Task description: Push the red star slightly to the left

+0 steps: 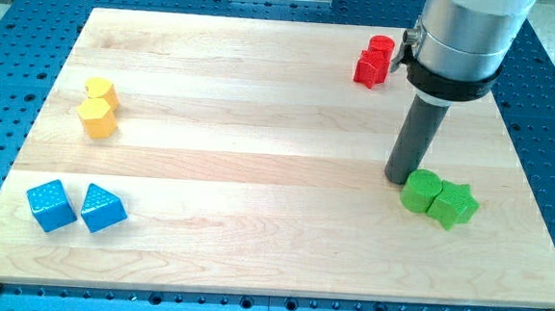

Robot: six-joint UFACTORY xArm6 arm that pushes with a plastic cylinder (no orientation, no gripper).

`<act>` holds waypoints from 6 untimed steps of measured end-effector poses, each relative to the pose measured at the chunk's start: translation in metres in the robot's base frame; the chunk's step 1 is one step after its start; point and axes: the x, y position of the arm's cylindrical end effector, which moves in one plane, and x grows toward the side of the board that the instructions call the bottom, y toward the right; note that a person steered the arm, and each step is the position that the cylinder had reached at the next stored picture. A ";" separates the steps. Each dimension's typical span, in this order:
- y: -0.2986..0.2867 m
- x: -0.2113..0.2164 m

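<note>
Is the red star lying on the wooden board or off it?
On the board. The red star rests on the wooden board near the top edge, touching another red block.

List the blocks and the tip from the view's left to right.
blue cube → yellow blocks → blue triangle → red blocks → my tip → green round block → green star

Star (pixel 371 68) top right, cylinder (pixel 382 48) behind it; my tip (pixel 399 178) well below, right beside one block; four blocks (pixel 79 158) at left.
</note>
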 end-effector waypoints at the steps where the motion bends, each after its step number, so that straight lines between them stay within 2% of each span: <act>1: 0.000 0.000; 3: 0.000 -0.005; 4: 0.002 -0.075; 5: 0.030 -0.131; 6: 0.031 -0.171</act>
